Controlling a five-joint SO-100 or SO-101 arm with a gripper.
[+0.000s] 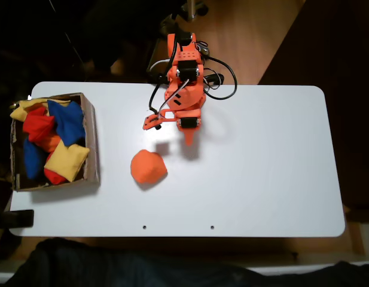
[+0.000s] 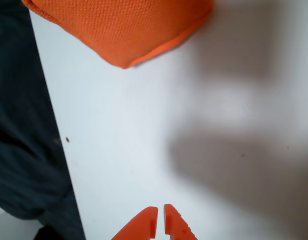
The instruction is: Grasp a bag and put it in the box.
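Note:
The orange bag (image 1: 149, 166) lies on the white table, left of centre in the fixed view. In the wrist view the bag (image 2: 119, 25) fills the top edge. My gripper (image 1: 189, 140) hangs above the table, up and to the right of the bag, apart from it. Seen from the wrist, the gripper (image 2: 160, 221) enters from the bottom edge with its fingertips almost touching and nothing between them. The cardboard box (image 1: 92, 137) stands at the table's left end and holds several red, blue and yellow bags.
The white table (image 1: 262, 167) has bare surface to the right of the arm and along its front. The arm's base and black cables (image 1: 220, 81) sit at the table's far edge. Dark cloth lies beyond the near edge.

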